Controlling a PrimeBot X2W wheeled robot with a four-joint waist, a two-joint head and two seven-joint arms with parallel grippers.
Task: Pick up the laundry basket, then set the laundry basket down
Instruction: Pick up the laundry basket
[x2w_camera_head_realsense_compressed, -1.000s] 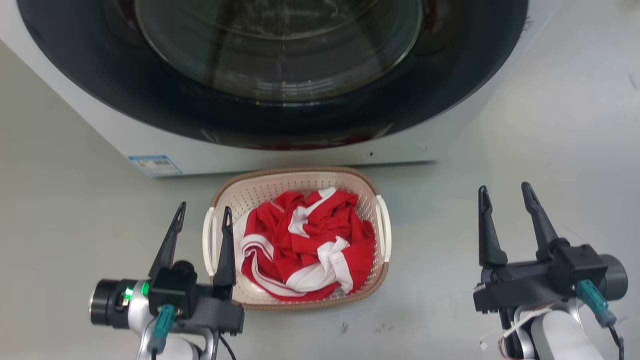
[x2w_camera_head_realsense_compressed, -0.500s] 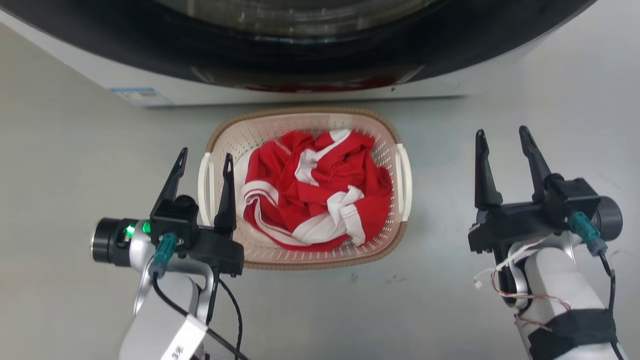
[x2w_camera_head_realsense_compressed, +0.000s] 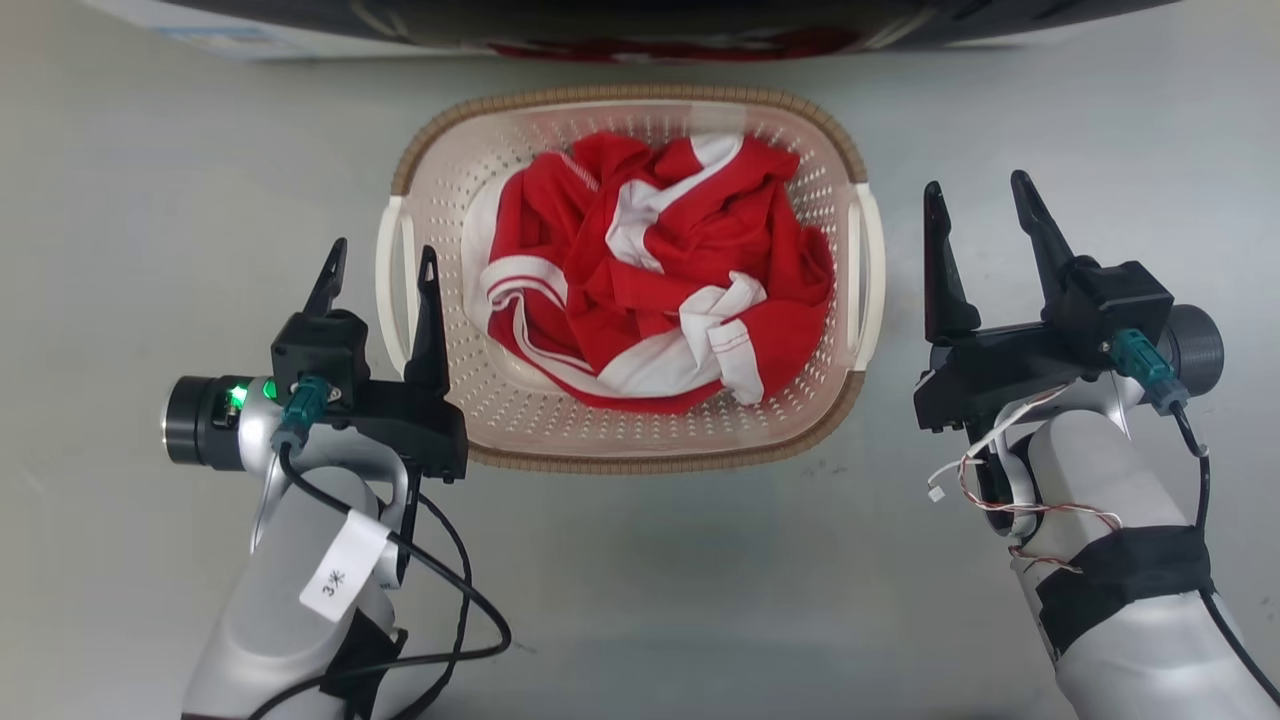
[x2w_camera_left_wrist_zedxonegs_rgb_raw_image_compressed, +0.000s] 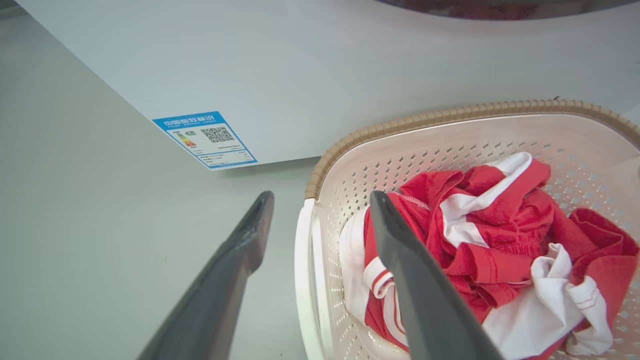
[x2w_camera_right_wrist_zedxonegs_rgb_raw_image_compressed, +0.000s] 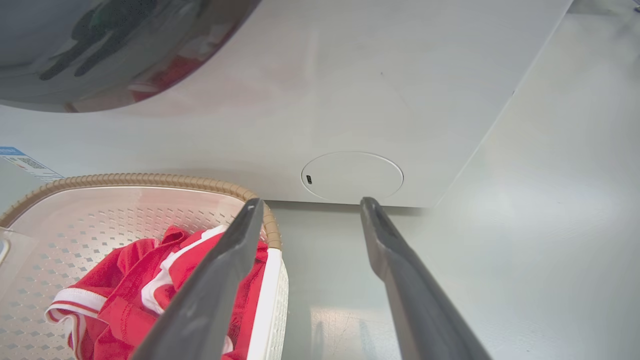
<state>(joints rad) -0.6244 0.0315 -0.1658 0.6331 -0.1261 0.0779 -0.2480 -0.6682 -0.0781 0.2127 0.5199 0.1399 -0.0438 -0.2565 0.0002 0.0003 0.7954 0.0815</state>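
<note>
Pickup pending: open fingers of the left gripper flank a handle of the laundry basket, the right gripper open nearby; closing likely follows.

left claw spread | straddles laundry basket handle | red-white garment inside

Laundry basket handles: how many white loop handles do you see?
2 on the laundry basket: the left handle lies between the left gripper's fingers; the right handle is beside the right gripper.
</note>
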